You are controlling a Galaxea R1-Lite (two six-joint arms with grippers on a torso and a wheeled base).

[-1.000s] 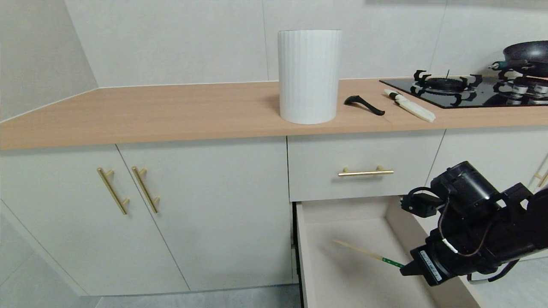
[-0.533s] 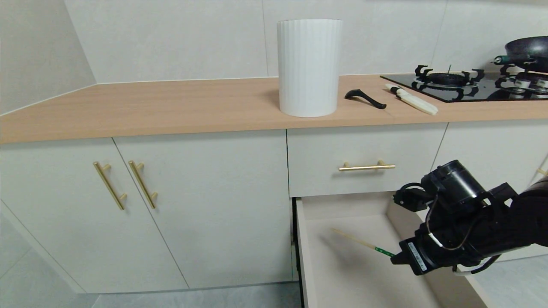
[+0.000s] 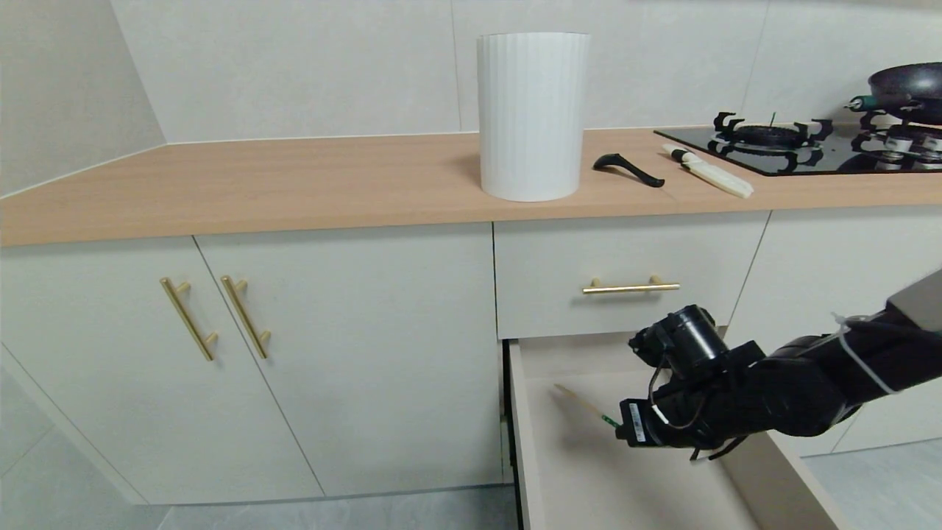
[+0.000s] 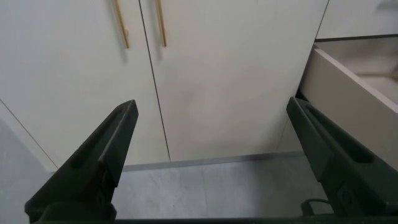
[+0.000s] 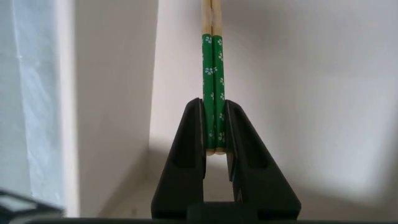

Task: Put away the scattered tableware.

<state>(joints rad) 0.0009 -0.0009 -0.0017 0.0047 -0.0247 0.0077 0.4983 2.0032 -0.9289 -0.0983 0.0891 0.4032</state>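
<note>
My right gripper (image 3: 622,427) is inside the open lower drawer (image 3: 524,442), shut on a pair of wooden chopsticks (image 3: 581,403) with green flowered ends. In the right wrist view the chopsticks (image 5: 211,74) are pinched between the two black fingers (image 5: 189,143) and point away over the pale drawer floor. On the counter lie a black utensil (image 3: 628,170) and a cream-handled knife (image 3: 708,174). My left gripper (image 4: 211,168) hangs open low in front of the cabinet doors, with nothing between its fingers.
A tall white ribbed canister (image 3: 531,115) stands on the wooden counter (image 3: 257,184). A gas hob (image 3: 802,147) with a dark pan (image 3: 907,85) is at the far right. A shut drawer with a brass handle (image 3: 630,288) sits above the open one. Double doors (image 3: 221,346) are at the left.
My right gripper has moved left and deeper into the drawer, carrying the chopsticks with it. The head camera tilted slightly between the first and second frame.
</note>
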